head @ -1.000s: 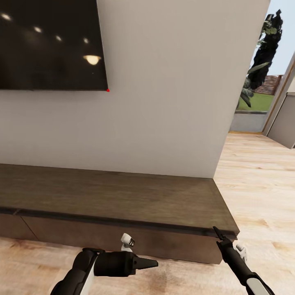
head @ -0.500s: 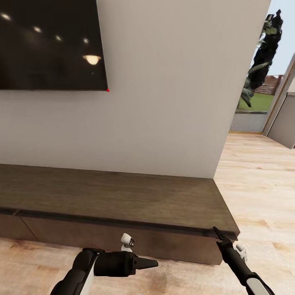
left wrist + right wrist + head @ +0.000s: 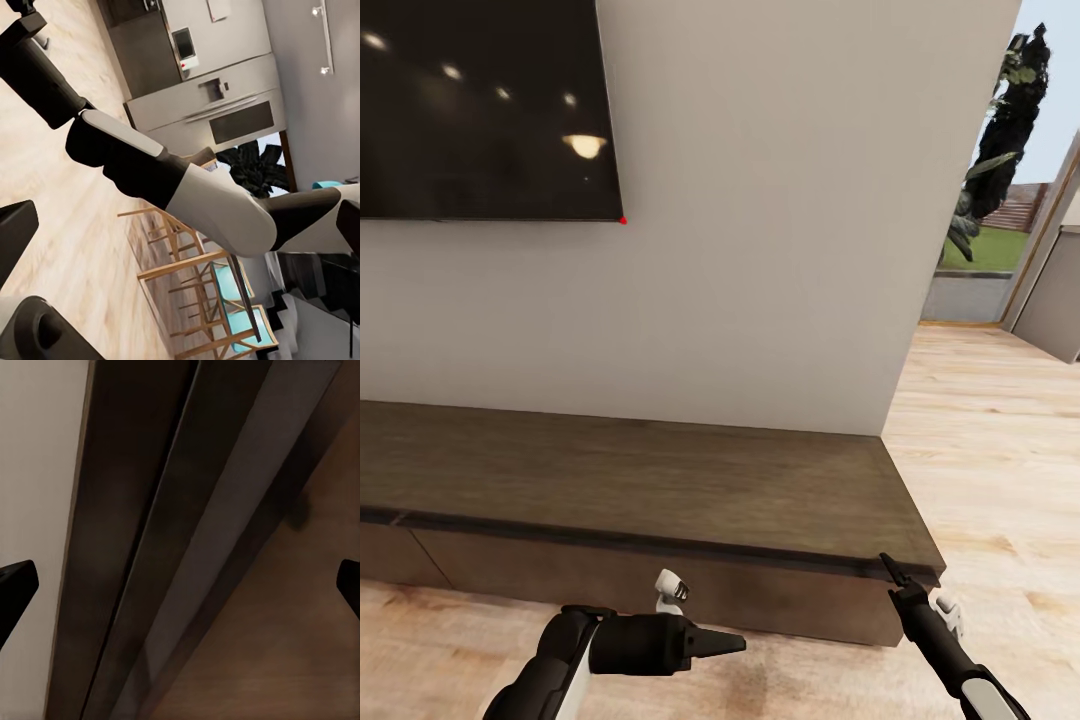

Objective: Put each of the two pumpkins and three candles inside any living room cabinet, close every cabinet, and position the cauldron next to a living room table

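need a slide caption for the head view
Robot facing the long dark cabinet under a wall-mounted TV, right claw at its front corner, left claw low above the floor.

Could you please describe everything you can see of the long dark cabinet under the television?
The cabinet is a long, low unit of dark brown wood grain, standing on the pale wooden floor against the grey wall. Its flat top is bare, with a darker strip along the front edge. The fronts below are plain, handleless and look shut. The right gripper has its tip at the near right corner of the top; the right wrist view shows that edge close up.
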Tool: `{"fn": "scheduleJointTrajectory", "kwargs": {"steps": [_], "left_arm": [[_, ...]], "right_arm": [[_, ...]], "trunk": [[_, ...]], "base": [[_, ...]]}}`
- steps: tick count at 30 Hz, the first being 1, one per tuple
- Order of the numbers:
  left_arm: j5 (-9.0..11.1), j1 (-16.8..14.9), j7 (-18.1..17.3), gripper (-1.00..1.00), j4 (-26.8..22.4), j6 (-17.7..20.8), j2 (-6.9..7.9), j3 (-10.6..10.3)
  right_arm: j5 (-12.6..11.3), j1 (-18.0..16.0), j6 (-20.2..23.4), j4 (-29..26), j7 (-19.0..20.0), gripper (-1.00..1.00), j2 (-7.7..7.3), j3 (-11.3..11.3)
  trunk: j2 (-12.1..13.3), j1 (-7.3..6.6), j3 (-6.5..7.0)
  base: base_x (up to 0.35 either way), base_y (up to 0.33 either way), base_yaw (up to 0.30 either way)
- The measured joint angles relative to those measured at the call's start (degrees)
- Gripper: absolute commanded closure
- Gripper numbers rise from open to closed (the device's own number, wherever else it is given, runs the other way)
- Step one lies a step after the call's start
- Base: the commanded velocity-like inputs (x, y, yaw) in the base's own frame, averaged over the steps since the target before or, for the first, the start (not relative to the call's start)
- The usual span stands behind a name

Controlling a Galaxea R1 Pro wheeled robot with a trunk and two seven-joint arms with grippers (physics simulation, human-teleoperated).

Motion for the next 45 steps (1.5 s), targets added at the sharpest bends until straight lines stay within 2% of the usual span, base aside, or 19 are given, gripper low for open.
{"fn": "scheduleJointTrajectory", "kwargs": {"steps": [9, 10, 20, 45], "left_arm": [[0.0, 0.0, 0.0, -1.00, 0.0, 0.0, 0.00, 0.0], [0.0, 0.0, 0.0, -1.00, 0.0, 0.0, 0.00, 0.0], [0.0, 0.0, 0.0, -1.00, 0.0, 0.0, 0.00, 0.0], [0.0, 0.0, 0.0, -1.00, 0.0, -0.1, 0.00, 0.1]], "right_arm": [[0.0, 0.0, 0.0, 0.0, 0.0, -1.00, 0.00, 0.0], [0.0, 0.0, 0.0, 0.0, 0.0, 1.00, 0.00, 0.0], [0.6, 0.0, -0.3, 0.1, -0.3, 1.00, -0.01, -0.1], [0.3, 0.0, -0.2, 1.4, -0.2, 1.00, -0.01, -0.1]], "trunk": [[0.0, 0.00, 0.00], [0.0, 0.00, 0.00], [0.0, 0.01, -0.01], [0.0, 0.01, -0.01]], "base": [[0.000, 0.000, 0.000], [0.000, 0.000, 0.000], [0.000, 0.000, 0.000], [-0.013, 0.000, 0.000]]}}
